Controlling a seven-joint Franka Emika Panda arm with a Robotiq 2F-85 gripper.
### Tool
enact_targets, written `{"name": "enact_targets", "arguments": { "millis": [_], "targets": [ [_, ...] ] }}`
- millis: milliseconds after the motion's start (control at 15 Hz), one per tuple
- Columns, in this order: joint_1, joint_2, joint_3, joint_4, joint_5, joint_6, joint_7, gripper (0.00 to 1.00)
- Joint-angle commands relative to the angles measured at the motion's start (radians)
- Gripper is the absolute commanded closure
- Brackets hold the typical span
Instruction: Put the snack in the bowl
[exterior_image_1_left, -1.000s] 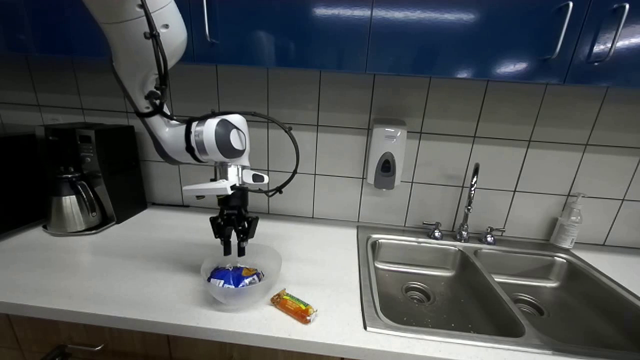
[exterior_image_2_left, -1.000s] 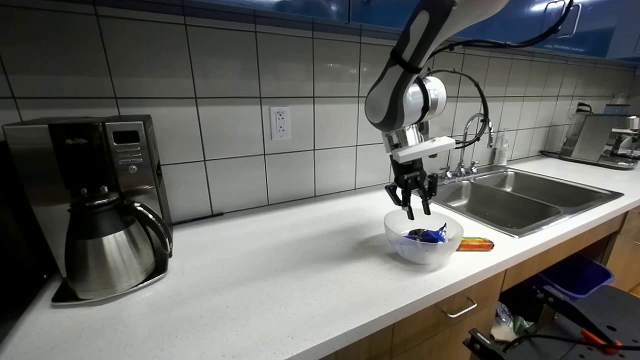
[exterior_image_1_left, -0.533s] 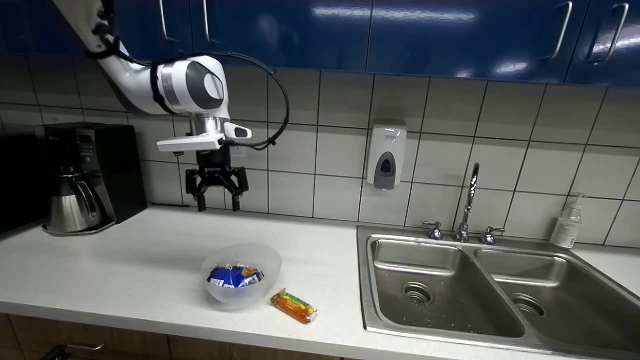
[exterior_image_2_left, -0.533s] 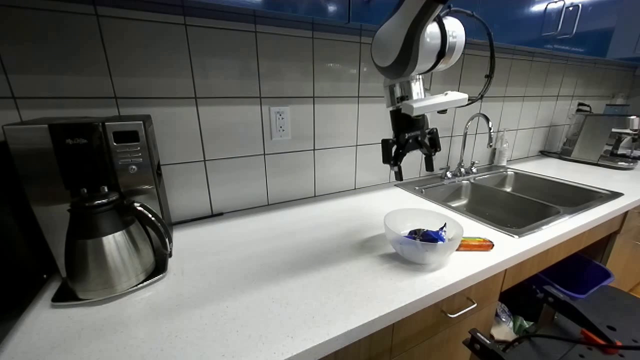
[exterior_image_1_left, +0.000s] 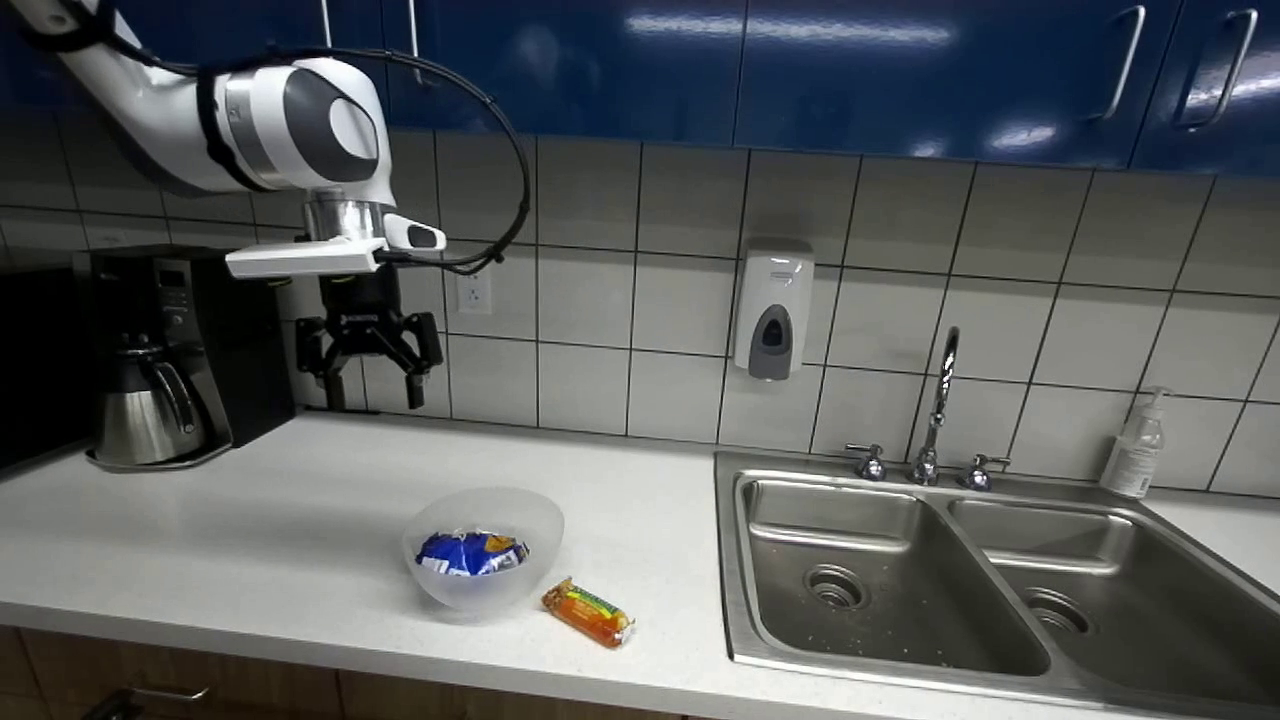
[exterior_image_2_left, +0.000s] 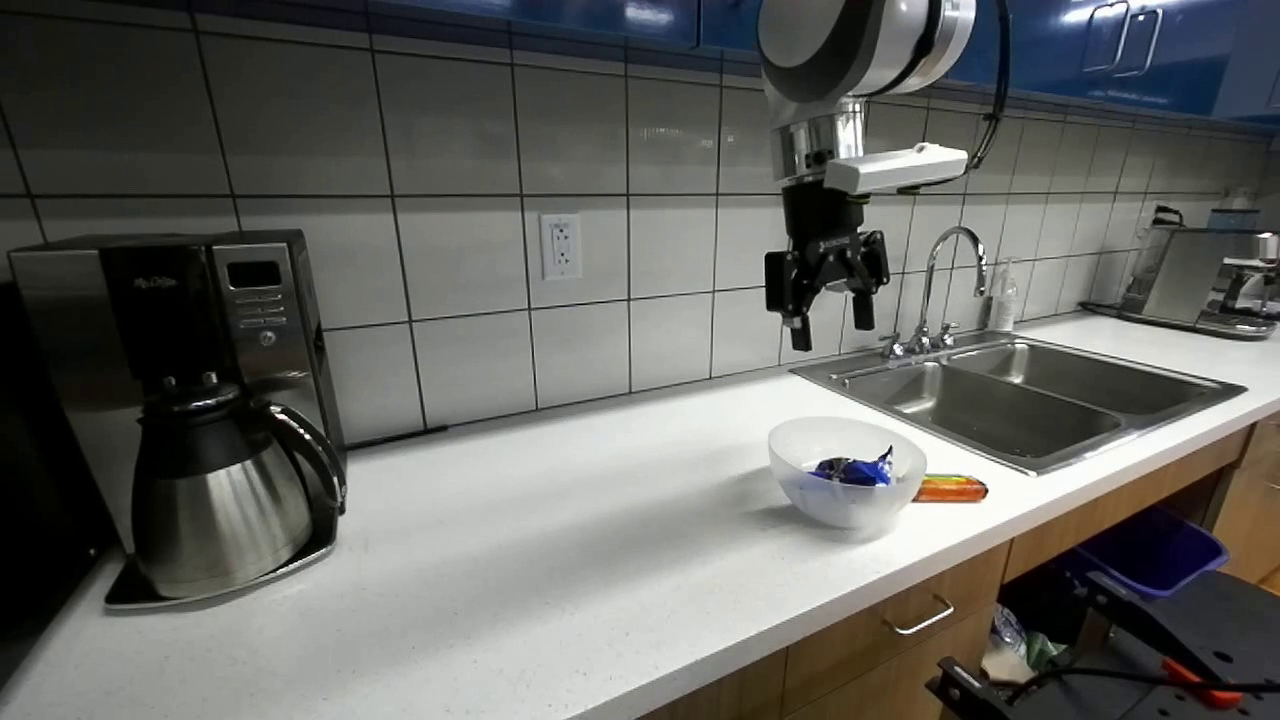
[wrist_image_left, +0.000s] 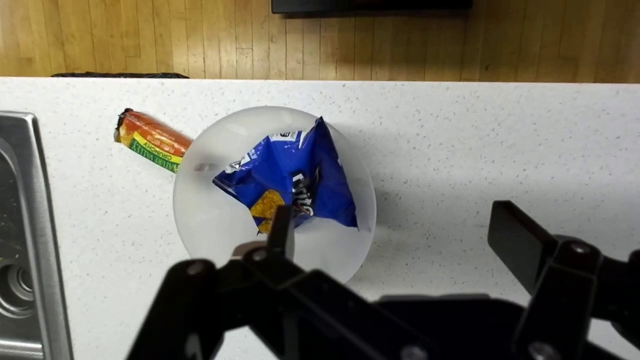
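Note:
The snack, a crinkled blue foil packet (wrist_image_left: 280, 162) with white lettering and an orange chip picture, lies inside the translucent white bowl (wrist_image_left: 330, 255). Both exterior views show the same blue packet (exterior_image_1_left: 462, 553) resting within the bowl (exterior_image_2_left: 840, 508), below its rim. High above the counter, my gripper (exterior_image_1_left: 374, 395) hangs fingers down, to the left of the bowl in that exterior view. Its jaws stand wide apart with nothing between them. In the wrist view one finger of the gripper (wrist_image_left: 395, 230) overlaps the bowl and a little of the packet; the other is over bare counter.
An orange and green bar packet (exterior_image_1_left: 588, 612) lies on the counter against or close beside the bowl. The steel double sink (exterior_image_1_left: 728, 560) with its faucet (exterior_image_1_left: 940, 400) is past it. A coffee maker (exterior_image_2_left: 270, 330) stands at the counter's other end. Blue cabinets (exterior_image_1_left: 560, 70) hang overhead.
The gripper has risen from just above the bowl and moved leftward in an exterior view. Its fingers have spread from about half open to wide apart. The packet and bowl have not moved.

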Motion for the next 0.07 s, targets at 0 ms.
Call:
{"name": "enact_targets", "arguments": {
  "millis": [0],
  "targets": [
    [-0.013,0.007,0.010,0.004,0.001,-0.001,-0.001,0.00]
  ]
}}
